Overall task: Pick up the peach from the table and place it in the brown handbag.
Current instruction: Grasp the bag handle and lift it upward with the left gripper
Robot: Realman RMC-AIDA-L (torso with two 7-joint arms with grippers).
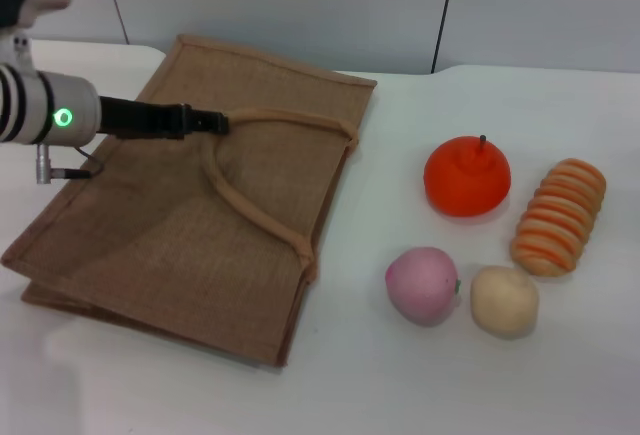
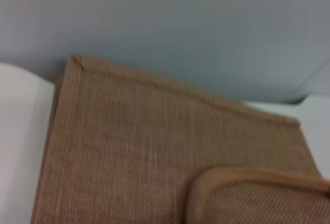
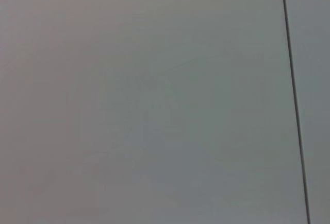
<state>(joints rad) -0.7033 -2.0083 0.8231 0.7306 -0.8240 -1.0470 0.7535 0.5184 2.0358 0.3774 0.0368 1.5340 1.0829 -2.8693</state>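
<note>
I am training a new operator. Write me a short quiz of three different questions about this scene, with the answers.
1. True or false: the peach already lies inside the brown handbag.
2. Which thing touches or nearly touches the peach? A) orange-red fruit B) beige ball C) striped bread roll
3. Fill in: the left gripper reaches over the handbag, at its ____.

Key
1. False; it lies on the table, beside the bag.
2. B
3. handle. The right gripper is not seen.
</note>
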